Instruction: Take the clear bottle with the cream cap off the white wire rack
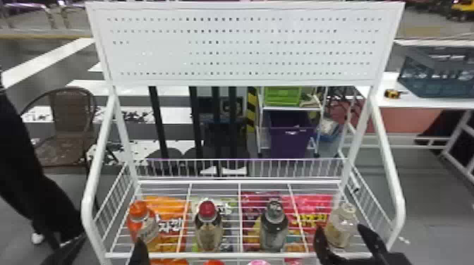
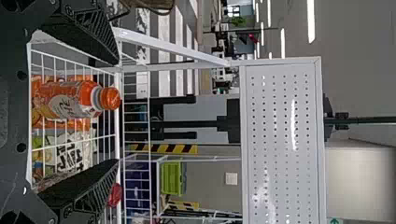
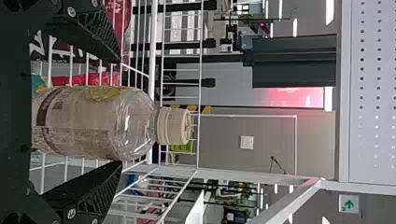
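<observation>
The clear bottle with the cream cap (image 1: 341, 227) stands upright at the right end of the white wire rack (image 1: 211, 254). My right gripper (image 1: 340, 243) is open around it, one finger on each side. In the right wrist view the clear bottle (image 3: 93, 122) lies between the spread fingers of my right gripper (image 3: 120, 112), its cream cap (image 3: 173, 126) beyond the tips. My left gripper (image 1: 139, 252) is at the rack's front left. The left wrist view shows my left gripper (image 2: 117, 112) open, with the orange bottle (image 2: 70, 99) standing in line with the space between its fingers.
On the same shelf stand an orange-capped bottle (image 1: 143, 223), a red-capped bottle (image 1: 208, 229) and a dark-capped bottle (image 1: 274, 227). Snack bags (image 1: 165, 208) show below the wires. White side rails (image 1: 389, 176) rise at both ends to a perforated panel (image 1: 243, 45).
</observation>
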`<move>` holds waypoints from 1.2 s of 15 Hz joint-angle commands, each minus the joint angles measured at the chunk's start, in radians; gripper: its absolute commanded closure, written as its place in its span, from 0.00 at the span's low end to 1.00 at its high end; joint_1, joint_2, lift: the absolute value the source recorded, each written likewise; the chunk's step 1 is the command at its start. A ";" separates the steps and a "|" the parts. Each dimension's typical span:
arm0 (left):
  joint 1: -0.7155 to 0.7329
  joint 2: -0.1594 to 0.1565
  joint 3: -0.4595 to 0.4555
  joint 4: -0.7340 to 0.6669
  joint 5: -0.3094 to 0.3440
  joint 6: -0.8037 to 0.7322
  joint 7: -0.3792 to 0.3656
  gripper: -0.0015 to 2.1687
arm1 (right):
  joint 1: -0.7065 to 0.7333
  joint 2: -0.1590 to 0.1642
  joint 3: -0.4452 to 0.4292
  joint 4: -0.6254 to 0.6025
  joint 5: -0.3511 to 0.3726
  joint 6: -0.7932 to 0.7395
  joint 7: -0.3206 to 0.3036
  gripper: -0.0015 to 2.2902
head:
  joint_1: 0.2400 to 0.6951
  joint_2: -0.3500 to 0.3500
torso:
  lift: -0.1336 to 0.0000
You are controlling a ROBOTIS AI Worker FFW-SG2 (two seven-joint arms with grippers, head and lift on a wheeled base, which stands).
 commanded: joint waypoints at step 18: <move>0.000 -0.006 0.006 -0.005 0.002 -0.013 0.003 0.07 | 0.380 -0.023 -0.058 -0.674 -0.018 0.292 0.057 0.74 | 0.57 0.50 | 1.00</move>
